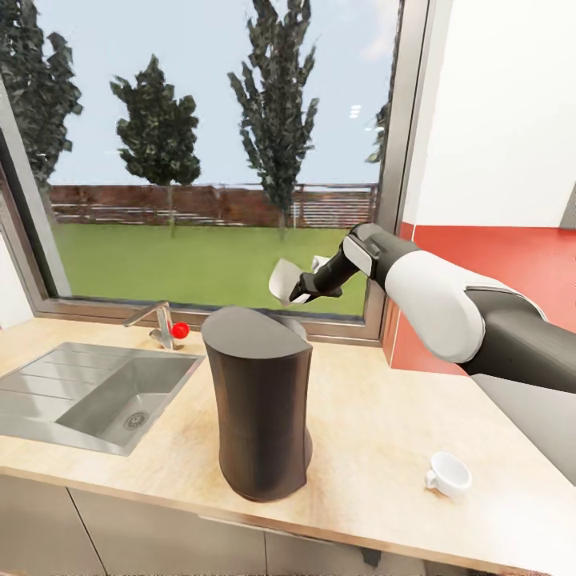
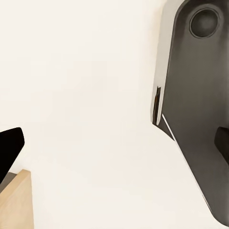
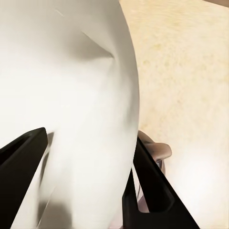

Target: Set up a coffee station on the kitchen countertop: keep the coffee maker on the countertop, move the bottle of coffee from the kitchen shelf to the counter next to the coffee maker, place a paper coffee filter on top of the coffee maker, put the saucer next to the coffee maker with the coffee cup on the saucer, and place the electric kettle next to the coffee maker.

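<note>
The robot's right arm (image 1: pixel 472 316) reached in from the right side of the head view, extending forward and leftward at about mid-height. Its forearm was dark grey, followed by a bulky white segment, then a narrow black wrist. The right gripper (image 1: pixel 298 294) pointed leftward, its two black fingers (image 3: pixel 148 186) closed against either side of a thin white curved sheet. In the left wrist view, two dark fingertips (image 2: pixel 10 150) of the left gripper showed, one at each side edge of the frame; its jaws were wide apart.
</note>
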### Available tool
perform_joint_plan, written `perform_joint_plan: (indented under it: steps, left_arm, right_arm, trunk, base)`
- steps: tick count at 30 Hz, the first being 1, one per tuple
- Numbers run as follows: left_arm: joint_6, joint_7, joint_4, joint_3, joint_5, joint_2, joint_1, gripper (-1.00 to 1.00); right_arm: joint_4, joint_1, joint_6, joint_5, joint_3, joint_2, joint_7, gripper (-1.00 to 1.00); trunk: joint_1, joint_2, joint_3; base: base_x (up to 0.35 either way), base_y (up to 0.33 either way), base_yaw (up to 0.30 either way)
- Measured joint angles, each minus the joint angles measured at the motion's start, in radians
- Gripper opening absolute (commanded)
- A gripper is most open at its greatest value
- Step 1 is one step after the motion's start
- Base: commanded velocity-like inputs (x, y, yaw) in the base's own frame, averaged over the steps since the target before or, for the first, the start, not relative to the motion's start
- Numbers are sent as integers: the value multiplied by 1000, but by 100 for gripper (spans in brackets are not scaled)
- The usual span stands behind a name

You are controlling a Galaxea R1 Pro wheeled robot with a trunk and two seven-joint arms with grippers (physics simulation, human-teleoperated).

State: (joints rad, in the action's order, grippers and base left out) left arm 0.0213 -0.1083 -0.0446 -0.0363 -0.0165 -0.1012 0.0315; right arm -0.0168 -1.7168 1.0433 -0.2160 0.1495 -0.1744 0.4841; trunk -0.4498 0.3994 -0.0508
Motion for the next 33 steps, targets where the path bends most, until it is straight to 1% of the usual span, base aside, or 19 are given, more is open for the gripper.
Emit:
perform_joint_plan:
  steps: [10,15,20,26,33]
  left_arm:
    - [0,0,0,0,0,0,0,100]
    - [0,0,0,0,0,0,0,100]
    - [-1,-1,0,0,0,0,0,100]
    - [0,-1,0,0,0,0,0,100]
    - [-1,0,0,0,0,0,0,100]
  right_arm:
    - [0,3,0,0,-1,0,0,-100]
    - [0,5,0,1,0,0,0,-100]
    - [0,5,0,0,0,0,0,-100]
    - [0,5,0,0,0,0,0,-100]
    - [0,5,0,1,1,0,0,-100]
  trunk:
    - [0,0,0]
    - [0,0,0]
    - [0,0,0]
    - [0,0,0]
    - [0,0,0]
  base:
    - [-9,0,0]
    - [-146,0,0]
    - [-31,0,0]
    - [-199,75,0]
    - [-23,10,0]
